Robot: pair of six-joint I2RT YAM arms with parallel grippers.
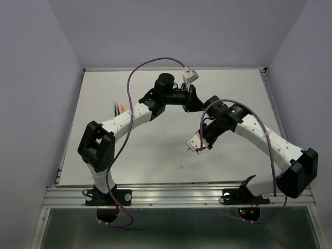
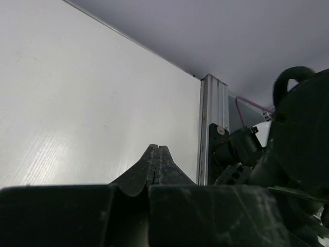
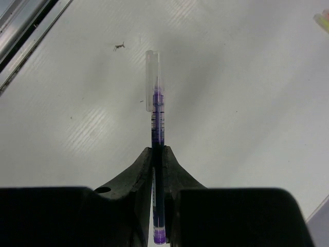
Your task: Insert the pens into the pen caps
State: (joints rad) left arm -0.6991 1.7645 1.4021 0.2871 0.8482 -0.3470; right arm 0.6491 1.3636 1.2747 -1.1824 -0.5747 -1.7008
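My right gripper (image 3: 158,149) is shut on a dark blue-purple pen (image 3: 157,121) that points away from the wrist over the white table. A pale translucent pen cap (image 3: 152,77) covers the pen's far tip. From above, the right gripper (image 1: 198,149) hangs over the table's middle with the capped tip just to its left. My left gripper (image 2: 157,147) is shut with nothing between its fingers. It is lifted at the table's back middle (image 1: 191,98). Several coloured pens (image 1: 120,109) lie together at the table's left side.
An aluminium rail (image 2: 211,128) edges the table, and the right arm's dark links (image 2: 303,134) crowd the left wrist view. Two pen ends, yellow-green and pink (image 3: 323,19), show at the corner of the right wrist view. A small dark mark (image 3: 119,47) is on the table.
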